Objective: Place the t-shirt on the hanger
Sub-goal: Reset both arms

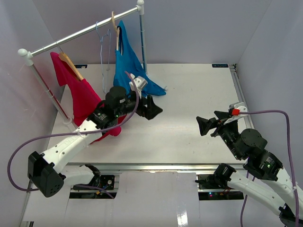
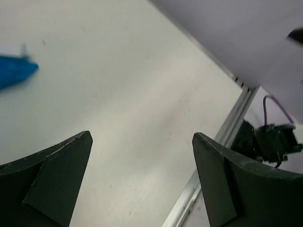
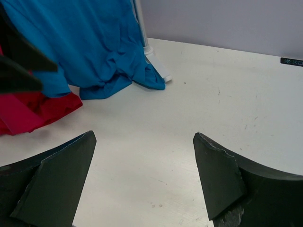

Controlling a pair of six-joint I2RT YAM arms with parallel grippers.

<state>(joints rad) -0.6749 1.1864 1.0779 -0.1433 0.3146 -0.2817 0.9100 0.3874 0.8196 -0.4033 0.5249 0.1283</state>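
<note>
The t-shirt point(image 1: 127, 66) hangs from the hanger point(image 1: 115, 26), whose hook sits over the metal rail point(image 1: 85, 30) near its right-hand post. The cloth falls in a long drape and its lower end pools in wrinkles on the desk point(image 1: 189, 94) beside the foot of the post, so I judge the garment is carried by the hanger and only its slack rests on the surface. A thin wire hanger point(image 1: 102, 47) dangles bare just beside it, and a red shirt point(image 1: 78, 97) hangs further left on its own wooden hanger.

My left jaws point(image 1: 151, 109) stand wide apart with nothing between them, high over the desk just in front of the blue hem. From that wrist I see bare desk and a sliver of blue at the edge. My right jaws point(image 1: 210, 122) are also spread and hold nothing, well apart from the cloth, pointed toward it.

The desk is pale, flat and faintly scuffed, edged by a metal frame and enclosed by plain lilac walls.
</note>
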